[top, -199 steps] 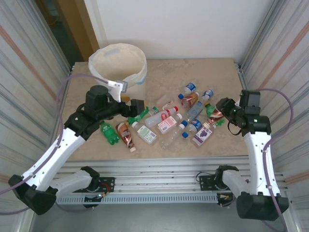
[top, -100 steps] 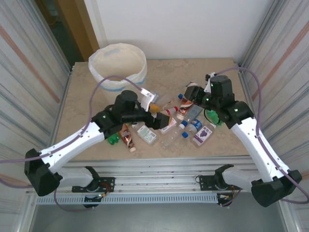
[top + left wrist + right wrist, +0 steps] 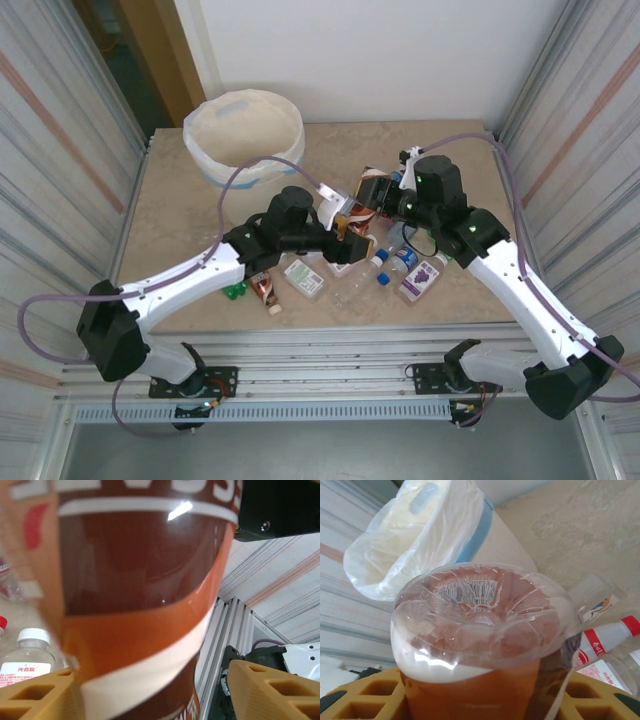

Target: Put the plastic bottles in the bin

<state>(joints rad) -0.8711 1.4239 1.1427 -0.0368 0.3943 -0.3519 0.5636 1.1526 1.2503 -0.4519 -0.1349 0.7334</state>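
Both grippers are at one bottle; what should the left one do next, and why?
Probably close the left gripper on the brown bottle: the right gripper holds it clamped, it sits between the left fingers with a gap on one side, and the bin lies on the left arm's side.

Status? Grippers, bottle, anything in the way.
Right gripper shut on brown bottle. Left gripper open around it, not yet clamped. Bin off to the left; loose bottles lie beneath both grippers.
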